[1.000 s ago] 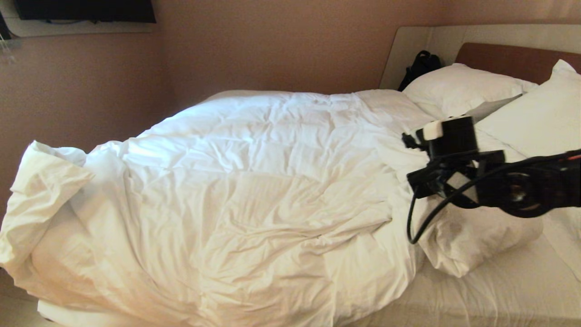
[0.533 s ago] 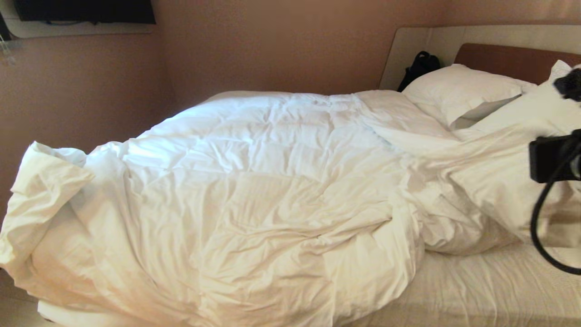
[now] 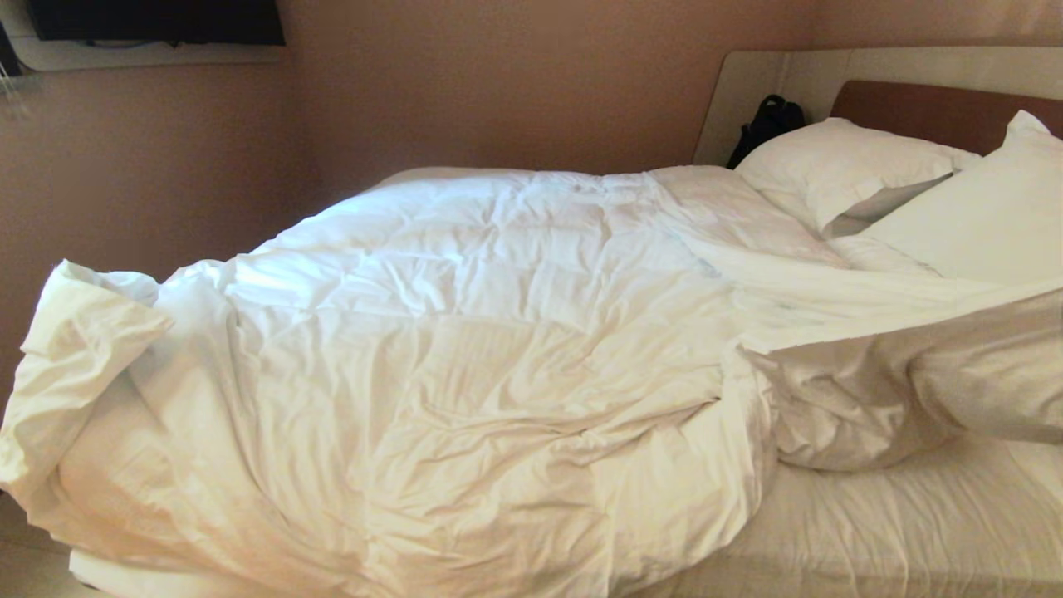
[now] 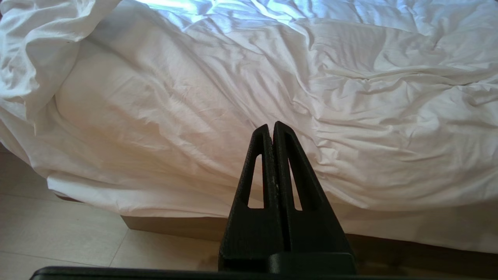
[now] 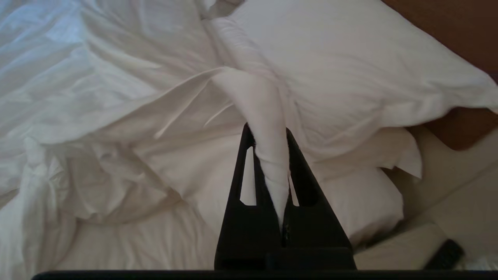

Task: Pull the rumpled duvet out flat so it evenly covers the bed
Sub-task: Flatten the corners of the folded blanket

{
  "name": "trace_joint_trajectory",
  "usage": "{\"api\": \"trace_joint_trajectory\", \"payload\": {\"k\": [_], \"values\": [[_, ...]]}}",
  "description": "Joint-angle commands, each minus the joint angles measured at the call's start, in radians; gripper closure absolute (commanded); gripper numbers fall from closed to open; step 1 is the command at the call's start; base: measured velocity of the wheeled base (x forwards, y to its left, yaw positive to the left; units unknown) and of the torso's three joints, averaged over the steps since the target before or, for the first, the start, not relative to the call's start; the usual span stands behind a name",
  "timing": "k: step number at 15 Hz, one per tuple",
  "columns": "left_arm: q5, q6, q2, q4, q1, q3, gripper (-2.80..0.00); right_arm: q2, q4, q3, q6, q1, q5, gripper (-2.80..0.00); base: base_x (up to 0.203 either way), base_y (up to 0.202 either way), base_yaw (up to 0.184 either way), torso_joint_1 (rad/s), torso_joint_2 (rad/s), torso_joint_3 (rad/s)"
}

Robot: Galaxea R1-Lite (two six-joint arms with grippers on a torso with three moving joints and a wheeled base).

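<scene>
One duvet point(image 3: 465, 349) is lying across one wide bed point(image 3: 905, 531), bunched mostly over the left and middle. Its near right corner is being held up and stretched toward the headboard end on the right, where the right gripper point(image 5: 271, 155) is clamping a twisted fold of it between closed jaws, just out of sight of the head view. Under that lifted corner a strip of bare sheet point(image 3: 880, 515) is showing along the near right side. At the far left, the foot end is heaped in a thick fold point(image 3: 75, 332) spilling over the mattress edge. The job looks well under way but unfinished: the corner still needs laying down by the pillows, and the left heap needs pulling out flat. Two pillows point(image 3: 839, 166) are resting against one brown headboard point(image 3: 930, 112), with one dark bag point(image 3: 768, 120) standing behind them. The left gripper point(image 4: 272, 130) is hanging low beside the near edge, jaws pressed together, holding nothing.
</scene>
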Motion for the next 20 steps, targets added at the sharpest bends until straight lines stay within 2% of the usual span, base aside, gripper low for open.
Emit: {"api": "trace_joint_trajectory", "payload": {"k": [1,5,9,14,15,18,20], "values": [[-0.001,-0.001,0.0,0.0,0.0,0.0,0.0,-0.058,0.008,0.034,0.0,-0.024,-0.003,0.0,0.0,0.0,0.0,0.0,0.0,0.0],[0.0,-0.001,0.0,0.0,0.0,0.0,0.0,-0.137,0.015,0.085,0.001,-0.033,0.035,0.0,0.0,0.0,0.0,0.0,0.0,0.0],[0.0,-0.001,0.0,0.0,0.0,0.0,0.0,-0.222,0.106,0.132,0.001,-0.032,0.063,0.0,0.0,0.0,0.0,0.0,0.0,0.0],[0.0,-0.001,0.0,0.0,0.0,0.0,0.0,-0.211,0.118,0.147,0.0,-0.033,0.062,0.0,0.0,0.0,0.0,0.0,0.0,0.0],[0.0,-0.001,0.0,0.0,0.0,0.0,0.0,-0.211,0.12,0.151,-0.002,-0.033,0.062,-2.8,0.0,0.0,0.0,0.0,0.0,0.0],[0.0,-0.001,0.0,0.0,0.0,0.0,0.0,-0.213,0.122,0.142,-0.002,-0.032,0.068,-2.8,0.0,0.0,0.0,0.0,0.0,0.0],[0.0,-0.001,0.0,0.0,0.0,0.0,0.0,-0.22,0.122,0.127,-0.003,-0.031,0.1,-2.8,0.0,0.0,0.0,0.0,0.0,0.0]]}}
